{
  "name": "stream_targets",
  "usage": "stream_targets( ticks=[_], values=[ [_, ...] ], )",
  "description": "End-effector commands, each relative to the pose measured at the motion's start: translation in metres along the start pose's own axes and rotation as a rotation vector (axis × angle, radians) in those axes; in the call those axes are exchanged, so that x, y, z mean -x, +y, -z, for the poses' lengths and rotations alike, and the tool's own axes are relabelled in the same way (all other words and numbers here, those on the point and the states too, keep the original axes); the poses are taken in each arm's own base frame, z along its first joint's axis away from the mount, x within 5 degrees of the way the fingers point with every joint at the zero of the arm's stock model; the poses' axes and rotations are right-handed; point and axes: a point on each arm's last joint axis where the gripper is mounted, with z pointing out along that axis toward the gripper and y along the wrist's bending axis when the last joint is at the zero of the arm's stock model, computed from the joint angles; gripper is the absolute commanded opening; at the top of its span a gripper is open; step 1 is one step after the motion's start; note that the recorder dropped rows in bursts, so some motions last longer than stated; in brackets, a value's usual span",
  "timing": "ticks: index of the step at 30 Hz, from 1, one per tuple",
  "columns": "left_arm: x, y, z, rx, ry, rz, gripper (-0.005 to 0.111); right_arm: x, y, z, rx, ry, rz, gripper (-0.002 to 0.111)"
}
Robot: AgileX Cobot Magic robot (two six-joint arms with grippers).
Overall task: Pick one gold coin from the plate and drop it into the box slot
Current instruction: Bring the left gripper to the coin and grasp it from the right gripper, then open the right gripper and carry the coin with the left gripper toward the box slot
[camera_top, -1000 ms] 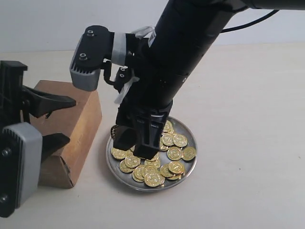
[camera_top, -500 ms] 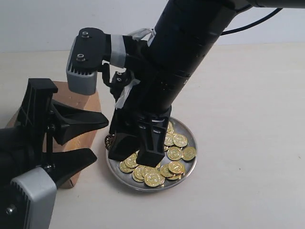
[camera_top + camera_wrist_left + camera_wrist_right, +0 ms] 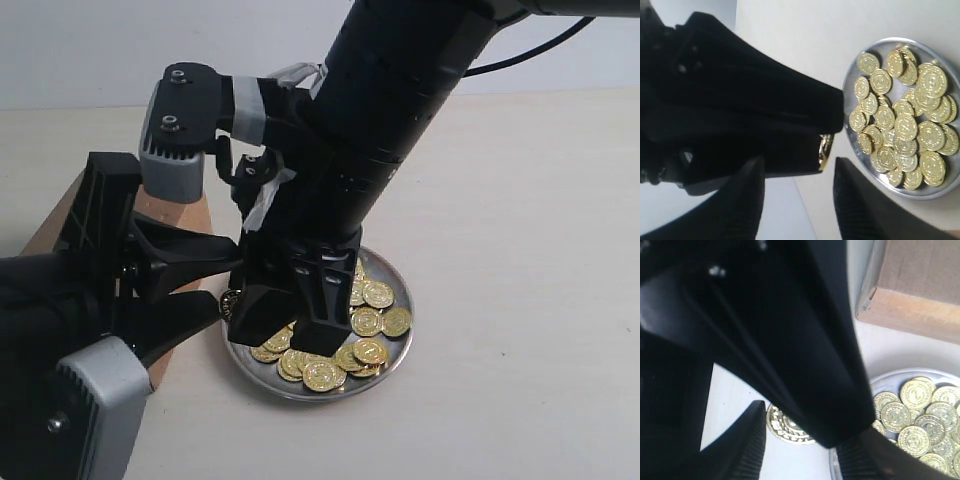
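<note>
The silver plate (image 3: 396, 350) holds several gold coins (image 3: 366, 321). My right gripper (image 3: 281, 336) stands over the plate's left part, its jaws holding a gold coin. The coin (image 3: 785, 428) shows between its fingers. That coin (image 3: 825, 152) appears edge-on against the right gripper's black finger. My left gripper (image 3: 225, 281) is open, its fingers pointing at that coin (image 3: 230, 299). The brown box (image 3: 60, 217) stands behind the left arm, its slot hidden.
The right arm (image 3: 390, 110) slants down from the upper right and covers the plate's back-left part. The box's corner (image 3: 920, 285) lies close beside the plate. The pale tabletop (image 3: 520, 250) stretches to the right of the plate.
My left gripper has moved down and right toward the plate, now covering most of the box. The right gripper's fingers have shifted slightly. The held coin has shifted a little down-left.
</note>
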Motion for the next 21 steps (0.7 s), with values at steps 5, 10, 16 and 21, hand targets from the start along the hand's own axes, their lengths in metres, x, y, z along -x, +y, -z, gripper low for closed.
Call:
stream_targets(
  ticks=[5, 10, 16, 21],
  values=[
    [0.0024, -0.0008, -0.0024, -0.041, -0.018, -0.006, 0.039, 0.0007, 0.0022, 0.0023, 0.005, -0.009, 0.010, 0.039],
    [0.0054, -0.0008, -0.0023, -0.041, -0.031, -0.017, 0.039, 0.0008, 0.0021, 0.0023, 0.004, -0.009, 0.010, 0.039],
    [0.0088, -0.0009, -0.0022, -0.041, -0.046, -0.025, 0.033, 0.0009, 0.0019, 0.0023, 0.002, -0.010, 0.010, 0.039],
    [0.0088, -0.0009, -0.0022, -0.040, -0.046, -0.028, 0.007, 0.0010, 0.0017, 0.0023, 0.000, -0.012, 0.010, 0.039]
  ],
)
